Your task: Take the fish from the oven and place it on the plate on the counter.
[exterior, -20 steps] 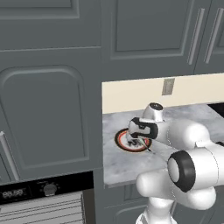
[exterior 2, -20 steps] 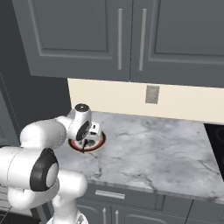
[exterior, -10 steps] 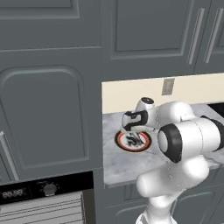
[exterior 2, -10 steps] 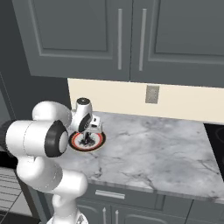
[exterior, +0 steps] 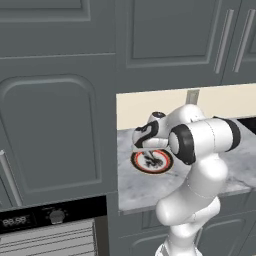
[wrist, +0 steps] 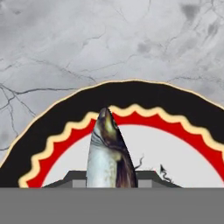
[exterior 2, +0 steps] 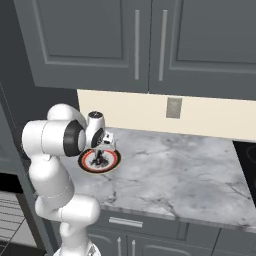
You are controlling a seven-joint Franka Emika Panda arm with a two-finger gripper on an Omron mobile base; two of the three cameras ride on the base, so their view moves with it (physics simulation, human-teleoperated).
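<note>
My gripper (exterior: 151, 156) hangs over the plate (exterior: 165, 165) on the marble counter (exterior: 135, 185), pointing down, and is shut on the fish (wrist: 109, 153). The slim grey fish sticks out between the fingertips in the hand view, its head over the plate's (wrist: 175, 100) red and cream rings. In the right base view the gripper (exterior 2: 100, 155) stands over the middle of the plate (exterior 2: 112, 162). Whether the fish touches the plate I cannot tell. The oven's black control strip (exterior: 30, 220) with its knob sits at the lower left.
Grey cabinet doors (exterior: 55, 130) rise left of the counter and others (exterior 2: 140, 45) hang above it. A beige backsplash with an outlet (exterior 2: 173, 107) backs the counter. Open marble (exterior 2: 185, 170) stretches right of the plate. A dark cooktop edge (exterior 2: 250, 165) lies at the far right.
The arm's elbow has risen from low in front of the counter to higher up. The gripper, still shut on the fish, has stayed over the plate.
</note>
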